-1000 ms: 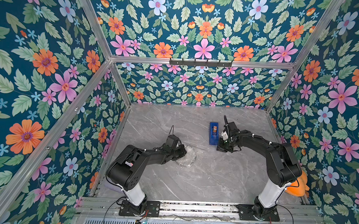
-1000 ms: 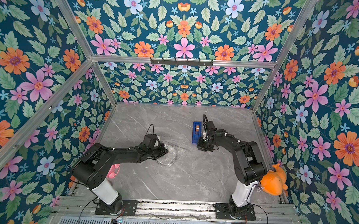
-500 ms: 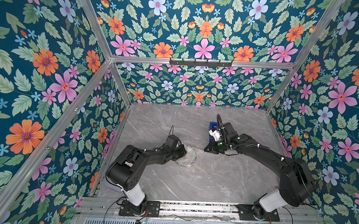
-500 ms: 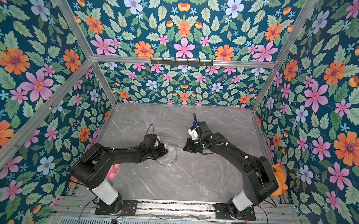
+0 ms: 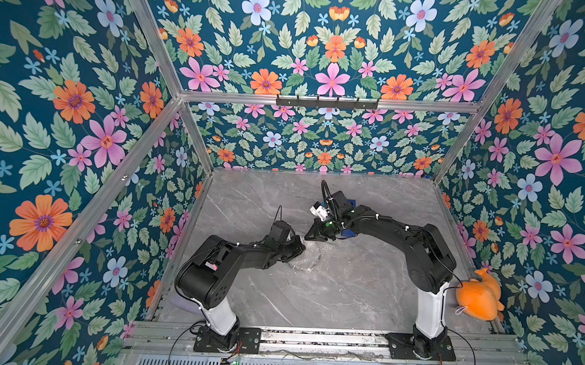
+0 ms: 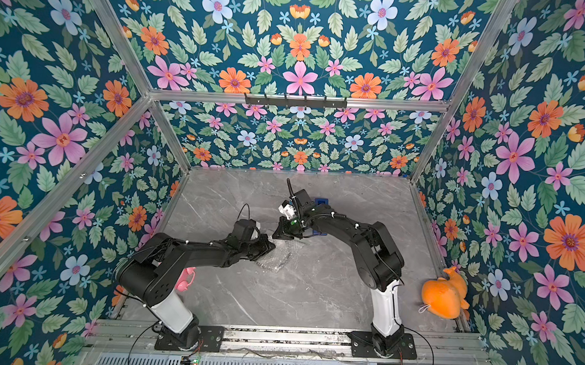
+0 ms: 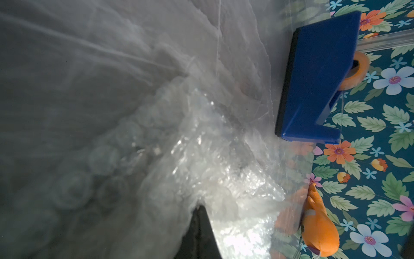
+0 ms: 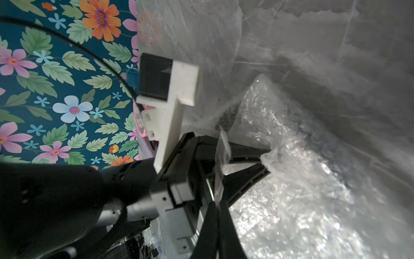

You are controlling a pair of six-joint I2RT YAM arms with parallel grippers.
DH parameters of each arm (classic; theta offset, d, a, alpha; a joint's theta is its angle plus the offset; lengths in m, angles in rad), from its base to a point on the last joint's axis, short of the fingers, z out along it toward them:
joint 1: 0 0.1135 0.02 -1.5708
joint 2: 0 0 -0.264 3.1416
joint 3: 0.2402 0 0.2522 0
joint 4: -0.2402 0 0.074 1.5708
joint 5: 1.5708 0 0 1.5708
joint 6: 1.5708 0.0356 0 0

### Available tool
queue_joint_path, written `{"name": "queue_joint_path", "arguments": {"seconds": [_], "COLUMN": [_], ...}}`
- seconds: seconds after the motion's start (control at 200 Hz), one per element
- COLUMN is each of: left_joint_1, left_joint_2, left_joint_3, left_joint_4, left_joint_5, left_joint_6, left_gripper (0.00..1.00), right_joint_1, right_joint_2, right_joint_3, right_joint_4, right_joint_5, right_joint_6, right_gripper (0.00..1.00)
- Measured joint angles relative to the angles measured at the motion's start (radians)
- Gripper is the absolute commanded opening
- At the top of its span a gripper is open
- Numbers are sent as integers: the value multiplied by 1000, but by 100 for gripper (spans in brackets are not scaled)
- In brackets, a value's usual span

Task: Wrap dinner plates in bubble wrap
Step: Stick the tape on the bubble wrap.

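The bubble wrap [image 5: 309, 260] [image 6: 277, 260] lies as a small crumpled clear bundle in the middle of the grey table. The dinner plate is hidden. My left gripper [image 5: 301, 248] [image 7: 199, 207] is shut on the bundle's edge; the right wrist view shows its fingertips [image 8: 265, 162] pinching the bubble wrap [image 8: 302, 179]. My right gripper [image 5: 307, 237] [image 8: 218, 203] hangs just beside the left one, above the bundle. It is shut on a thin strip of clear tape [image 8: 221, 157] that stands up from between its fingers.
A blue tape dispenser [image 5: 349, 203] [image 7: 318, 78] with an orange roll [image 7: 356, 71] stands behind the right wrist. An orange plush toy [image 5: 479, 296] lies at the right wall. A pink object [image 6: 185, 278] sits behind the left arm's base. Floral walls close three sides.
My right arm has swung left from the tape dispenser to the bundle, its gripper now close to the left gripper. The left arm and the bubble wrap have stayed put.
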Motion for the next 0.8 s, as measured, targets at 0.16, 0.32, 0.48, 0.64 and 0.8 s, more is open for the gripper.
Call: {"name": "queue_joint_path", "arguments": {"seconds": [0.16, 0.32, 0.48, 0.64, 0.8], "left_joint_1": [1, 2, 2, 2, 2], "left_joint_2": [0, -2, -1, -2, -5], "left_joint_3": [-2, -6, -6, -2, -1], "left_joint_4": [4, 11, 11, 3, -5], "left_joint_5": [3, 3, 3, 3, 1], "left_joint_6": [0, 0, 0, 0, 0], "left_gripper": [0, 0, 0, 0, 0], "right_joint_1": [1, -1, 0, 0, 0], "right_joint_2": [64, 100, 89, 104, 156], "right_joint_3": [25, 29, -10, -8, 27], "right_joint_4": [-10, -17, -24, -39, -62], "right_joint_5": [11, 14, 21, 50, 70], "right_joint_6": [-18, -38, -39, -41, -40], "right_gripper": [0, 0, 0, 0, 0]}}
